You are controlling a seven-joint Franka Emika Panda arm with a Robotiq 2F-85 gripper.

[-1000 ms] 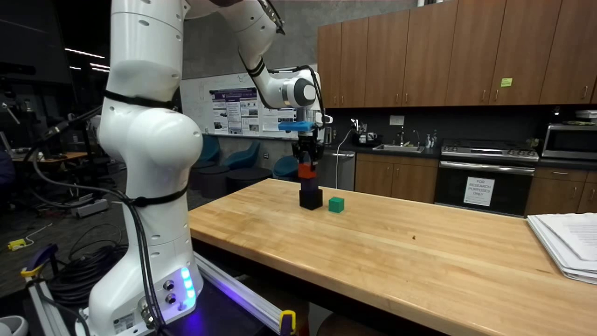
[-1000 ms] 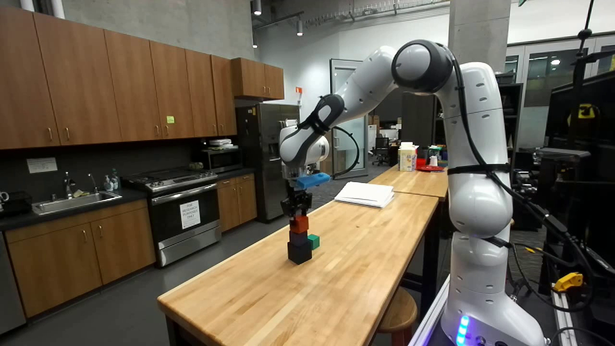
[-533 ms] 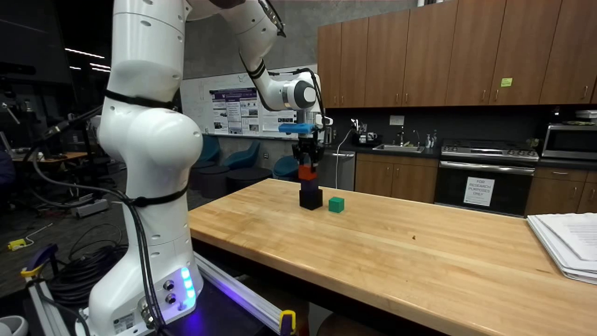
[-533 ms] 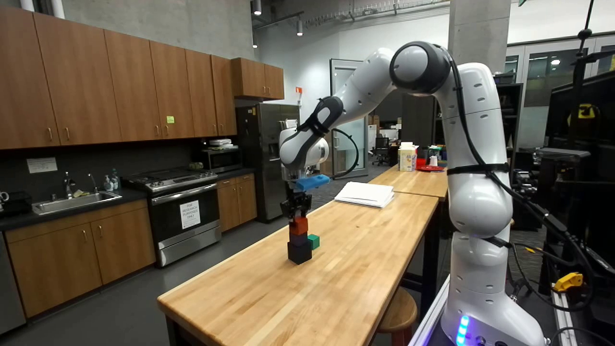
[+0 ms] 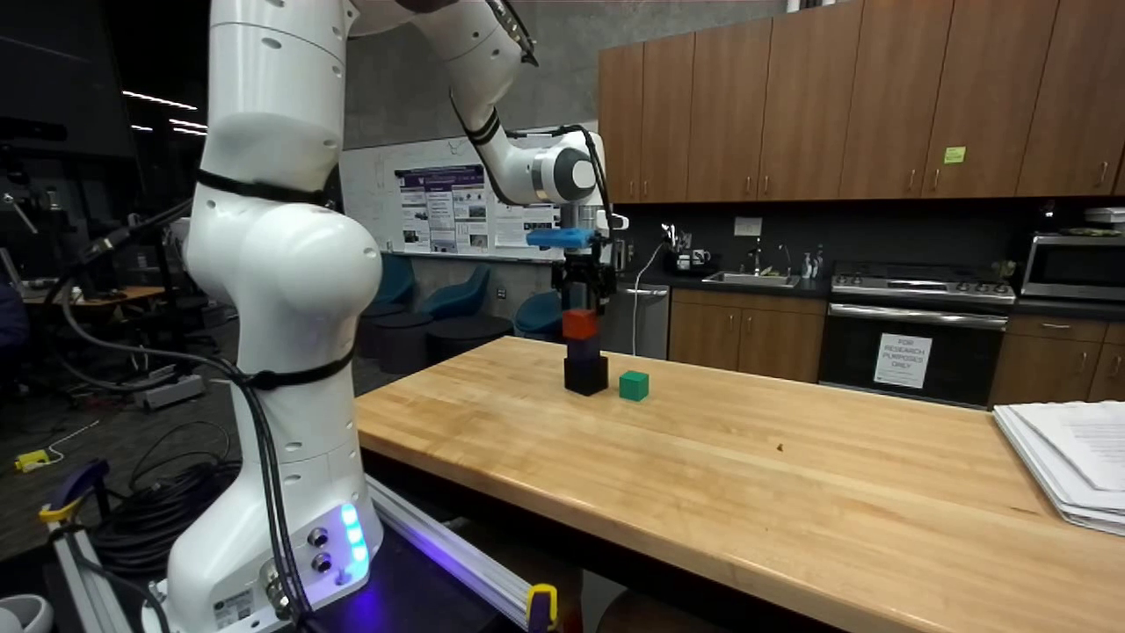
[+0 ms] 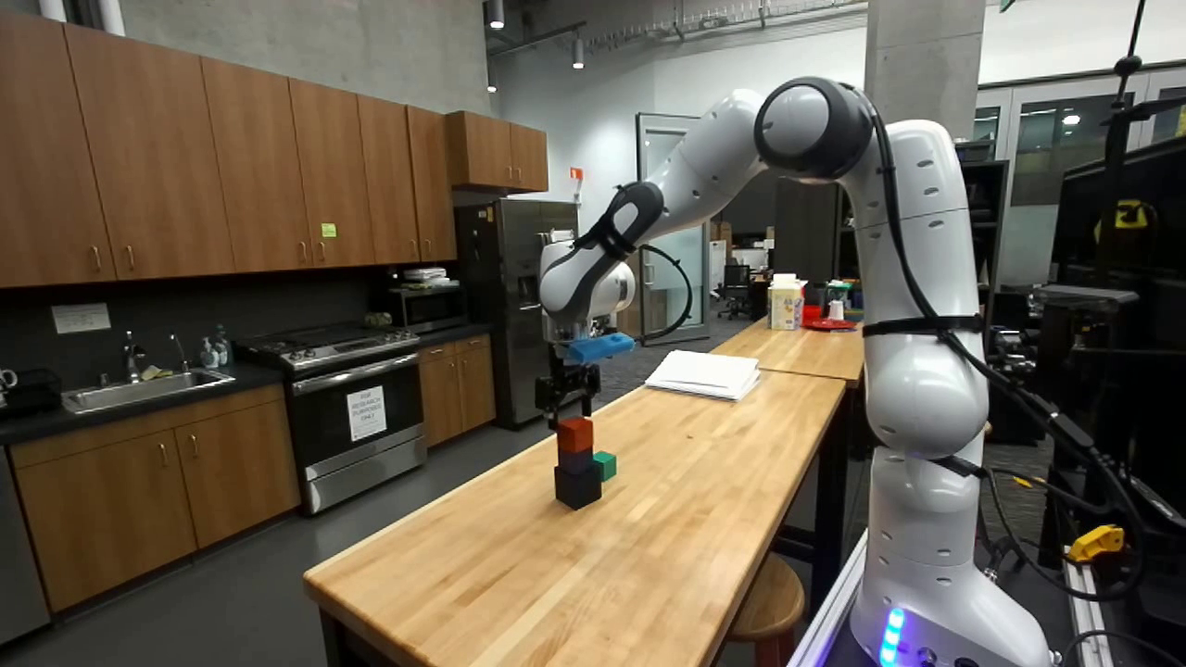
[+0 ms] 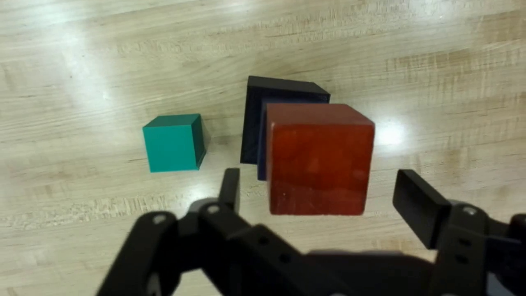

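"Is it gripping?"
"No, the gripper [image 7: 322, 195] is spread astride the top of the red cube [image 7: 318, 168], which tops the dark-blue cube [image 6: 575, 461] and black cube [image 6: 578, 488]."
"The danger?"
"Sideways drift: a finger [image 7: 421, 207] could knock it toward the green cube [image 7: 170, 148], nine o'clock in the wrist view."

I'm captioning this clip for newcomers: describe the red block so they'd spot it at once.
On the wooden table, under the open gripper, stands a three-block stack. The red block sits on top, above a dark blue block and a larger black block. Its colour sets it apart from both, and from the green cube beside the stack.
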